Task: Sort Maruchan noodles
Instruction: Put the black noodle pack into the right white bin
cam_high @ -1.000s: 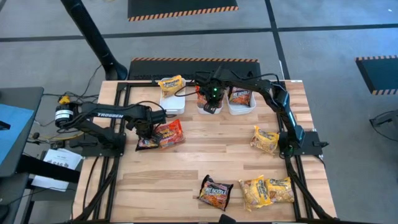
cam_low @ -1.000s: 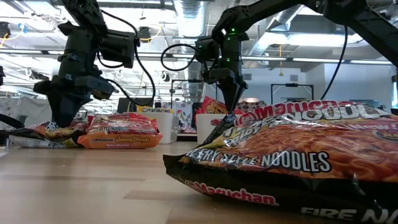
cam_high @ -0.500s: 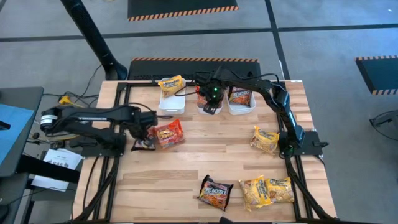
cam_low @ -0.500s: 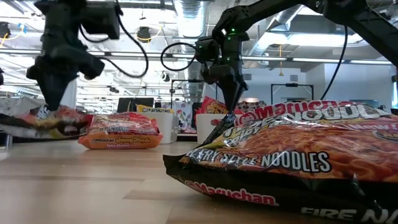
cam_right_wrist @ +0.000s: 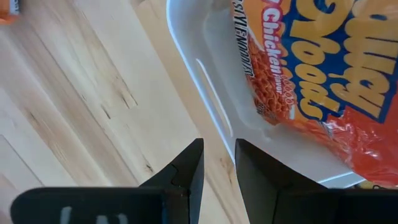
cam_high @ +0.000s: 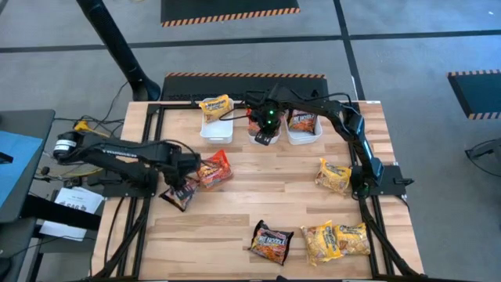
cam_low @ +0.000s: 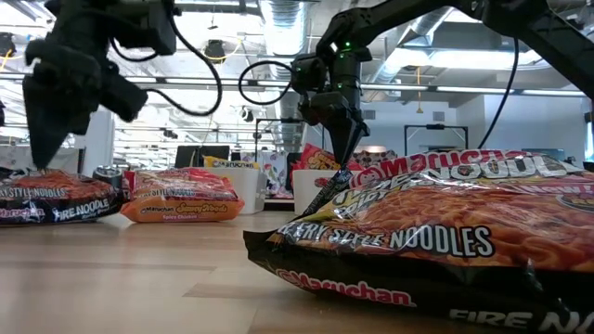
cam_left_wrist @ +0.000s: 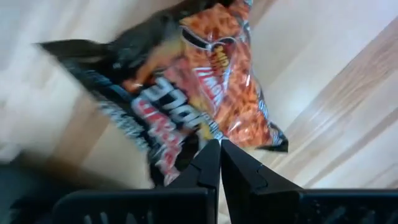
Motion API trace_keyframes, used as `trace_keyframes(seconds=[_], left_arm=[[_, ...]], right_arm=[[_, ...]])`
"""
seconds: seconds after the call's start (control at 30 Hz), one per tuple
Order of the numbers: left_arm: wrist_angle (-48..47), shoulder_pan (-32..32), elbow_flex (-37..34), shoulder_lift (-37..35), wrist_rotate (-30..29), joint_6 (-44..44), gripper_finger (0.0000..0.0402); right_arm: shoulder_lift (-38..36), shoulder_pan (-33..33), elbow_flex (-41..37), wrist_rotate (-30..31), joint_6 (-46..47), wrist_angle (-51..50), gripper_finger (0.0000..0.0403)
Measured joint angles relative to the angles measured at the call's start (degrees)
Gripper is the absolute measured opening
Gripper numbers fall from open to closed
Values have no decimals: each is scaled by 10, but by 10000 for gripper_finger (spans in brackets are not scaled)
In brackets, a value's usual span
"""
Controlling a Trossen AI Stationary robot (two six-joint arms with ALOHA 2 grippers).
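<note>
Looks like a robotics lab / industrial test space, not a home. High view: wood-slat table (cam_high: 235, 211) on a black frame, sitting on grey carpet floor (cam_high: 407, 47) w/ black-and-orange hazard-stripe mats (cam_high: 229, 11) at top centre and right edge. Cables and a paper sheet (cam_high: 66, 205) at lower left. Low view: open ceiling w/ a silver duct (cam_low: 278, 19) at top centre, strip lights, and cluttered benches w/ equipment far across the room behind the table.
</note>
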Motion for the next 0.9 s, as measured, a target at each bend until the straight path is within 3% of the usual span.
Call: trace_keyframes(seconds=[0.23,0.4,0.73,0.9], left_arm=[[68,-62,-18,62,-21,-52,0],[87,-87,-17,78,-26,-29,0],[171,-107,-16,84,-23,119,0],[191,-125,-17,84,-23,224,0]], right_arm=[[0,10,0,-1,0,-4,118],[0,19,0,-1,0,-5,118],[0,20,0,-6,42,-22,118],[0,20,0,-108,84,-61,118]])
